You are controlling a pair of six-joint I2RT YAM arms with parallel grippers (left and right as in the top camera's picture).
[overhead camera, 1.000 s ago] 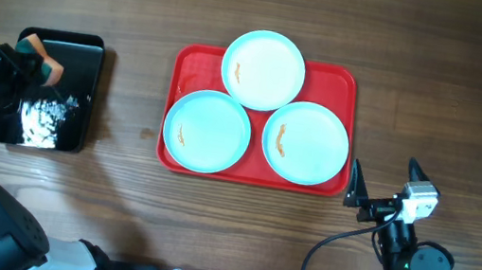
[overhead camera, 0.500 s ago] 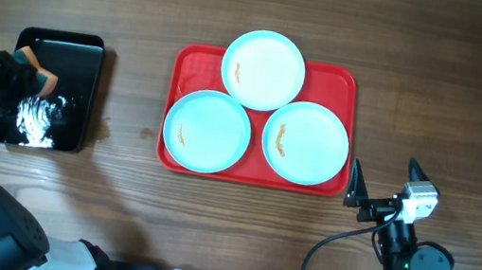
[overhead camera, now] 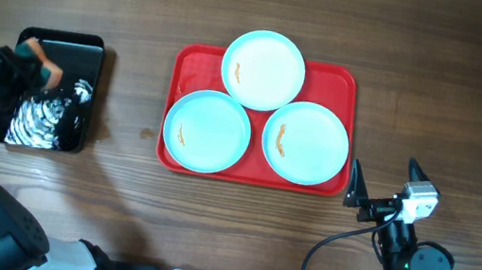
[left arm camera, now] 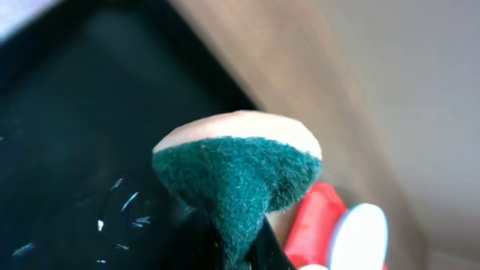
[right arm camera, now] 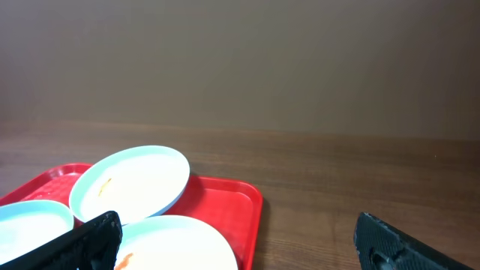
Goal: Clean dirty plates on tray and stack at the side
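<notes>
Three pale mint-white plates lie on the red tray (overhead camera: 188, 70): the far one (overhead camera: 263, 69), the near left one (overhead camera: 207, 131) and the near right one (overhead camera: 306, 142). Each carries a small orange-brown smear. My left gripper (overhead camera: 29, 65) is shut on a green and tan sponge (left arm camera: 238, 169) and holds it over the black tray (overhead camera: 86, 50). My right gripper (overhead camera: 379, 183) is open and empty, just off the red tray's near right corner. In the right wrist view the far plate (right arm camera: 129, 182) and near right plate (right arm camera: 180, 244) show on the red tray (right arm camera: 232, 202).
The glossy black tray at the far left holds water with white reflections (overhead camera: 43, 117). Bare wooden table (overhead camera: 441, 79) lies right of the red tray and between the two trays.
My left gripper has shifted a little with the sponge over the black tray, and the reflections on the water have changed. The right arm and the plates have not moved.
</notes>
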